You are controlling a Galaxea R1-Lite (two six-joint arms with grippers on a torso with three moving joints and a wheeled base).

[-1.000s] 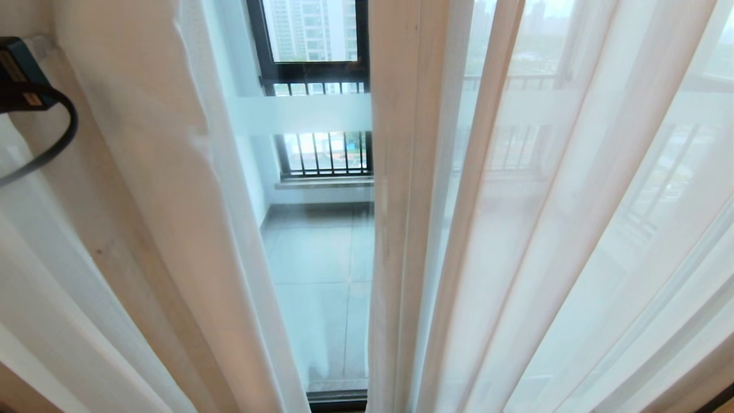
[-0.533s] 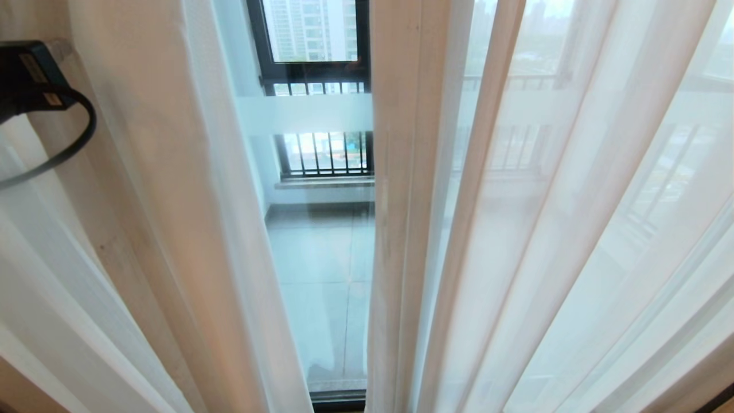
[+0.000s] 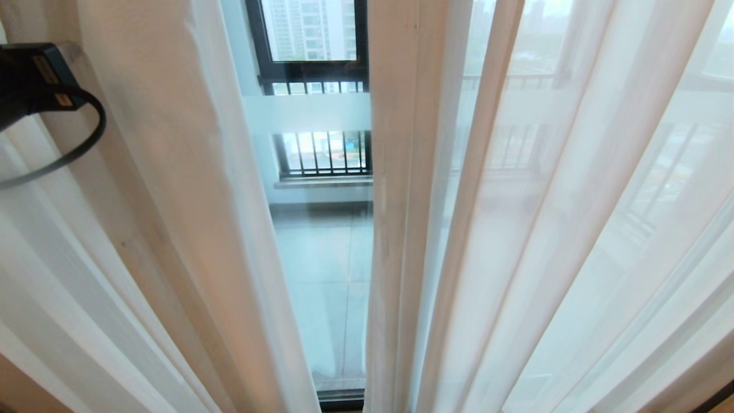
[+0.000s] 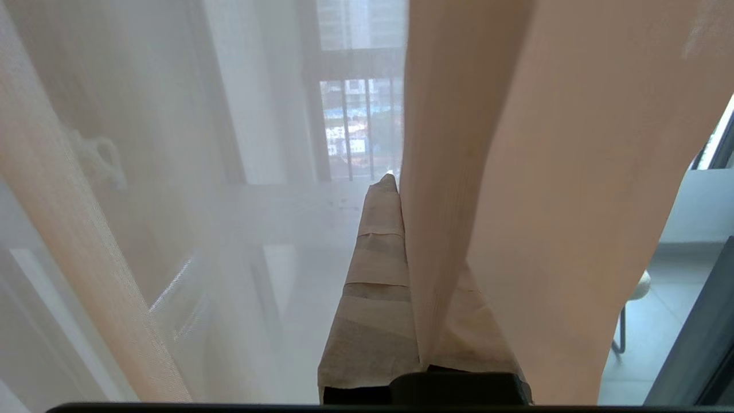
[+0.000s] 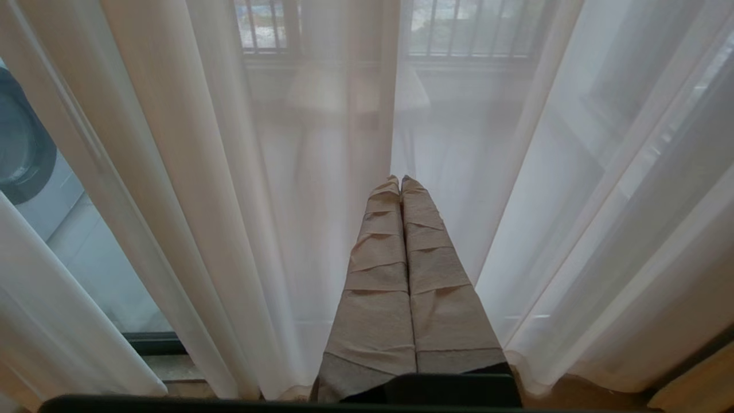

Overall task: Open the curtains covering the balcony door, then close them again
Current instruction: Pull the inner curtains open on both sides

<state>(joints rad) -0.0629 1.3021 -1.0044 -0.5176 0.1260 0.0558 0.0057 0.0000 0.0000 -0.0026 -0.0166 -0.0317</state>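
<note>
Left gripper (image 4: 395, 179) pinches a fold of the curtains (image 3: 189, 189), a narrow gap baring the door (image 3: 321, 258); right gripper (image 5: 400, 180) hangs pressed together, empty.

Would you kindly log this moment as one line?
left tool: shut on curtains | right tool: shut, empty | balcony door: narrow gap showing

Three cameras, all close against the curtains (image 3: 172, 201).
Head looks down through the gap; both wrist views face sheer folds and railing (image 3: 324, 152) beyond.
</note>
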